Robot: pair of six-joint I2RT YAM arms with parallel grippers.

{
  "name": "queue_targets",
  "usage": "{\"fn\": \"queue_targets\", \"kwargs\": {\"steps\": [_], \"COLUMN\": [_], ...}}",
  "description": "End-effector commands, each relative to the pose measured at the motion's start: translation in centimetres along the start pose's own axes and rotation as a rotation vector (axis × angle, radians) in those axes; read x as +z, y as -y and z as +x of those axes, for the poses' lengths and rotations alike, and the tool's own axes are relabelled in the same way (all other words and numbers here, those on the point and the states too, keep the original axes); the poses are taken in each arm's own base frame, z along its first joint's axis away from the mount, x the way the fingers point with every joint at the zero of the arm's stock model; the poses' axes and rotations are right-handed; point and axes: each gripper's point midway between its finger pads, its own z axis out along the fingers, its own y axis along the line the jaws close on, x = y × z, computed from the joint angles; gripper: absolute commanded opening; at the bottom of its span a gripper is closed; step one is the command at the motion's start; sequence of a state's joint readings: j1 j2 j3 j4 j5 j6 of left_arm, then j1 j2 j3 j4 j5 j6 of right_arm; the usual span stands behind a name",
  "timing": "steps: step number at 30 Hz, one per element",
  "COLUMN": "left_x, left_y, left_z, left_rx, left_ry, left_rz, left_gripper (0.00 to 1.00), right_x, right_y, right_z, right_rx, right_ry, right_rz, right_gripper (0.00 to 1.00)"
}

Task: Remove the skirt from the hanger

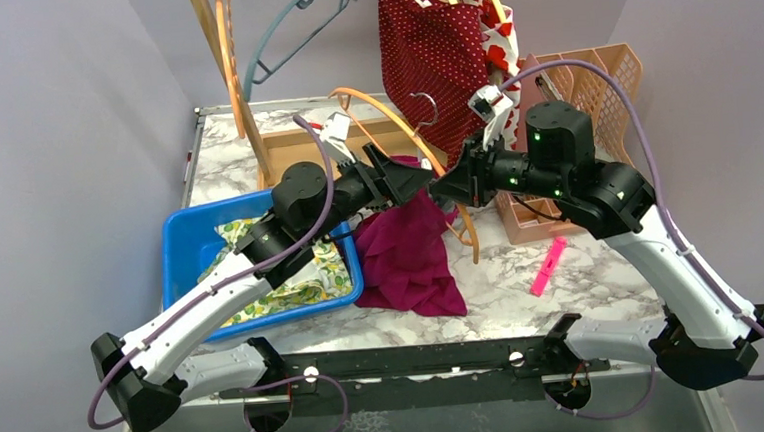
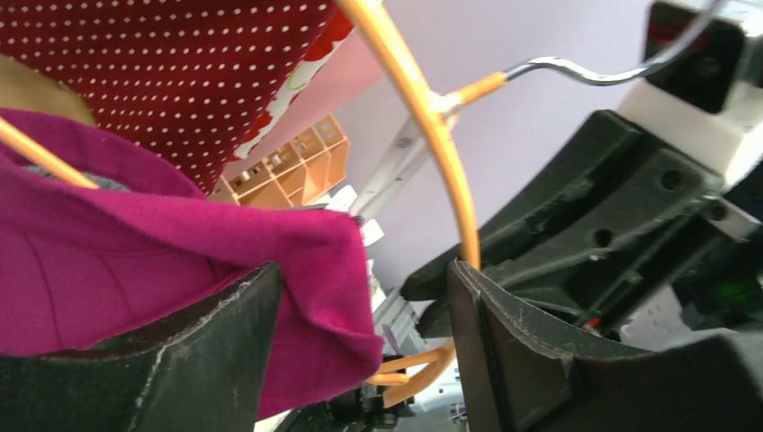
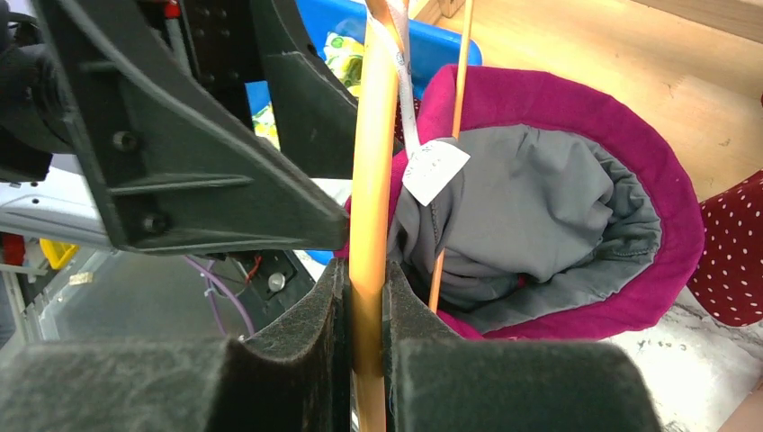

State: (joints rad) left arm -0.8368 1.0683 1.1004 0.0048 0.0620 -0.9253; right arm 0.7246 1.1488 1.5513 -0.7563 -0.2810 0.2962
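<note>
The magenta skirt (image 1: 405, 255) with grey lining (image 3: 540, 207) hangs from an orange hanger (image 1: 408, 134) above the table. My right gripper (image 1: 448, 187) is shut on the hanger's orange bar (image 3: 369, 180), the jaws pressed tight on it (image 3: 367, 306). My left gripper (image 1: 418, 181) is open, right beside the right one. In the left wrist view a fold of the skirt (image 2: 135, 261) lies against the left finger (image 2: 207, 360), inside the gap (image 2: 364, 297). The hanger's arc (image 2: 432, 135) runs down to the right finger.
A blue bin (image 1: 185, 248) with patterned cloth sits at the left. A red polka-dot garment (image 1: 428, 43) hangs from the wooden rack (image 1: 239, 74) behind. An orange basket (image 1: 600, 82) stands at back right. A pink marker (image 1: 548, 266) lies on the table.
</note>
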Motion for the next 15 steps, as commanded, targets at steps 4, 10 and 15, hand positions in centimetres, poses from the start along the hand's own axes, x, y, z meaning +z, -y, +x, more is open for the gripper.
{"fn": "queue_targets", "kwargs": {"steps": [4, 10, 15], "left_x": [-0.2, -0.2, 0.4], "left_y": [-2.4, -3.3, -2.3], "left_z": [0.9, 1.1, -0.4], "left_rx": [-0.019, -0.075, -0.068], "left_ry": [0.012, 0.031, 0.118], "left_rz": [-0.073, -0.098, -0.033], "left_gripper": [0.7, 0.55, 0.33], "right_x": [-0.9, -0.6, -0.5], "right_y": [-1.3, -1.5, -1.9], "right_z": [-3.7, -3.8, -3.1], "right_rx": [-0.029, -0.04, -0.035], "right_ry": [0.114, 0.105, 0.087], "right_rz": [-0.032, -0.044, -0.076], "right_gripper": [0.01, 0.01, 0.01]}}
